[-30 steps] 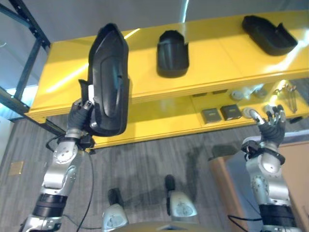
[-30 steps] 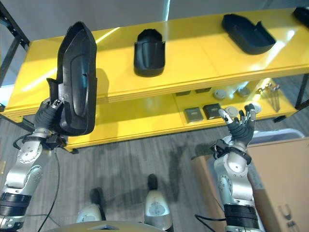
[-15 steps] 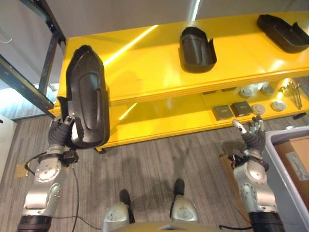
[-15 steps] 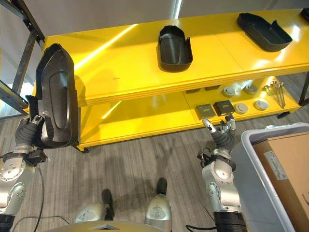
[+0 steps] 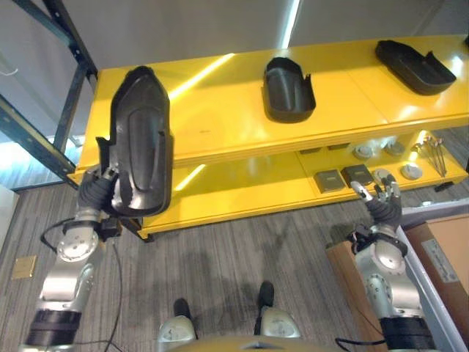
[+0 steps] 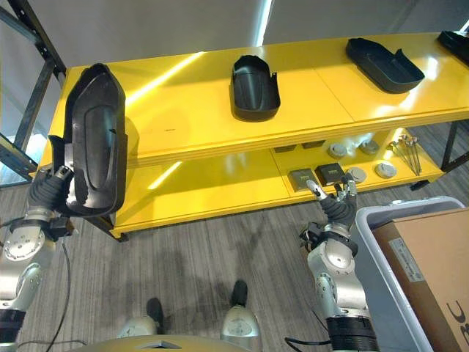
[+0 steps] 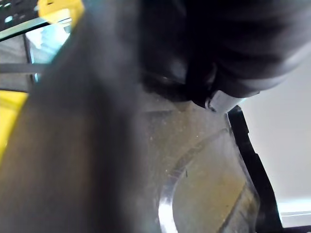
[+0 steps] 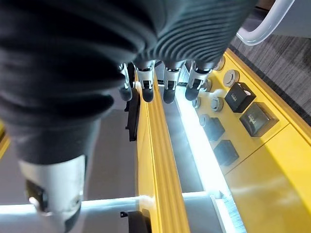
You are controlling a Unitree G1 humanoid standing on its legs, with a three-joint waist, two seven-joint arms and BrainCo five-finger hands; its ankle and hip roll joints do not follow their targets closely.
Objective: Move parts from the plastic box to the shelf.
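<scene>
1. Judging from what you can see, the task is partly done: three black parts already lie on the top board of the yellow shelf, a rounded shell near the middle, a long shallow part toward the right and one more at the far right end.

2. Your left hand is clenched round the lower end of a fourth part, a long black cover, and holds it upright in the air in front of the shelf's left end. It is not yet set down; it overlaps the shelf's near edge in the eye views, but you cannot tell from these whether it touches the board.

3. Your right hand is raised near the lower board with its fingers spread and relaxed, grasping nothing. Past it lie small dark squares and round silver discs on the lower board, which are not the parts you are moving.

4. At the right edge, near you, the grey plastic box shows beside your right arm, with a brown carton in it. You cannot see from here whether more black parts wait in it.

5. What is left, as I judge it: lay the cover flat on the open left stretch of the top board, well apart from the rounded shell, let go, then go back to the box and check for more.
</scene>
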